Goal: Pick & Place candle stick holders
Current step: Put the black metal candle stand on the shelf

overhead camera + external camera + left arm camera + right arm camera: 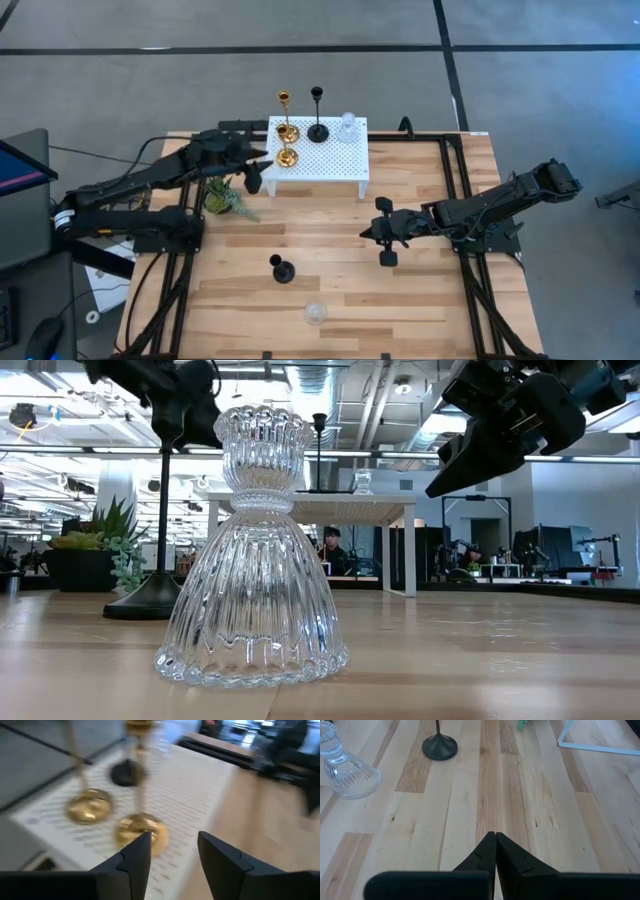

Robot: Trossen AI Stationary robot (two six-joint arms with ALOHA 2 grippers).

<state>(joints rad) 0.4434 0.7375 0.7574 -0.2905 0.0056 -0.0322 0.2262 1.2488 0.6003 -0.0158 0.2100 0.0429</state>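
A white perforated stand (330,158) at the table's far side carries two gold candle stick holders (287,131) (288,157), a black one (317,130) and a clear glass one (347,127), all upright on their round bases. My left gripper (266,160) is open at the stand's left end, its fingertips (175,840) just short of the nearer gold base (142,829). A second black holder (282,270) and a clear glass holder (316,314) stand on the table near its front. My right gripper (386,238) hovers shut over the table's middle right (495,837).
A small green plant (225,197) sits on the table under my left arm, beside the stand's left leg. Black frame rails (470,200) run along the table's sides. Bare wood lies between the stand and the two front holders.
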